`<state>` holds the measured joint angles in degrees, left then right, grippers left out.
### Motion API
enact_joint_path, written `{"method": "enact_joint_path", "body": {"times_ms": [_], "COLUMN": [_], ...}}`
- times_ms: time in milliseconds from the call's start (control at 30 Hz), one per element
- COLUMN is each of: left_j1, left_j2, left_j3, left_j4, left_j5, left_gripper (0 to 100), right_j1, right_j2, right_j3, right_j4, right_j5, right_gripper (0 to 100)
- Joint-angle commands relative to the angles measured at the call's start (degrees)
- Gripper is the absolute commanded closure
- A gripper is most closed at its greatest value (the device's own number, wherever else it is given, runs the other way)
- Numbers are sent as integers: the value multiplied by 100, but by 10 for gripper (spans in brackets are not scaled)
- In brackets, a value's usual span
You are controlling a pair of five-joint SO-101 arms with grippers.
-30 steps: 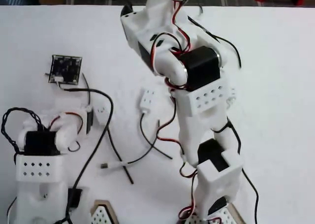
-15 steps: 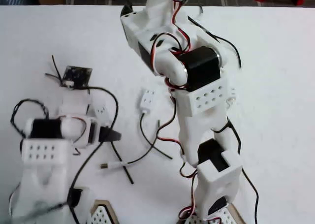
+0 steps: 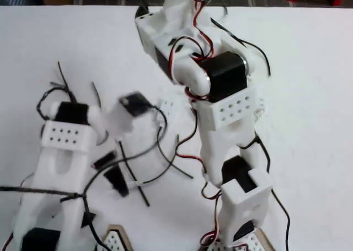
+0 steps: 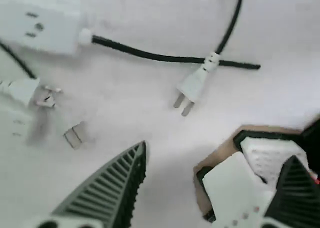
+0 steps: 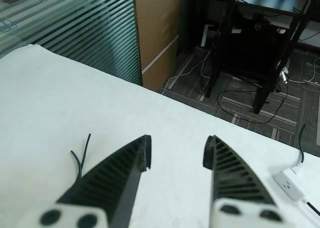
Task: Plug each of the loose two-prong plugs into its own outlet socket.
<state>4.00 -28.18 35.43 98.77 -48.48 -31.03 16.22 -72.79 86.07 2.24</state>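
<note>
The left arm [image 3: 58, 151] and right arm [image 3: 226, 110] are white printed shells with black servo blocks, brackets pierced by rows of round holes, looping red and black wires, and dark ribbed tapering fingers [image 5: 120, 175].

A white surface [image 3: 309, 69] spreads across the foreground. Beyond its far edge stand horizontal blinds [image 5: 75, 32], a brown panel [image 5: 156, 22], a black furniture frame [image 5: 250, 42] and grey carpet [image 5: 235, 115].
</note>
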Motion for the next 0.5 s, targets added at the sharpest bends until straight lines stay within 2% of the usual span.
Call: {"method": "enact_joint_path", "body": {"times_ms": [0,133,233,467], "left_j1": [453,1024,1332,1270], "left_j2": [13,13,13,13], "left_j3": [475,1240,1530,2145], "left_j4": [-387,-1266,-1644,-2365], "left_j5": [-457,-440,-457,-440], "left_gripper": [647,729,748,748], "right_j1": [22,22,22,22], "right_j2": [-303,-303,-303,-303], "right_j3": [-70,-70,-70,-70], "right_j4": [31,31,31,31], "right_j5": [-18,-18,-18,-9], "right_gripper": [817,817,817,817]}}
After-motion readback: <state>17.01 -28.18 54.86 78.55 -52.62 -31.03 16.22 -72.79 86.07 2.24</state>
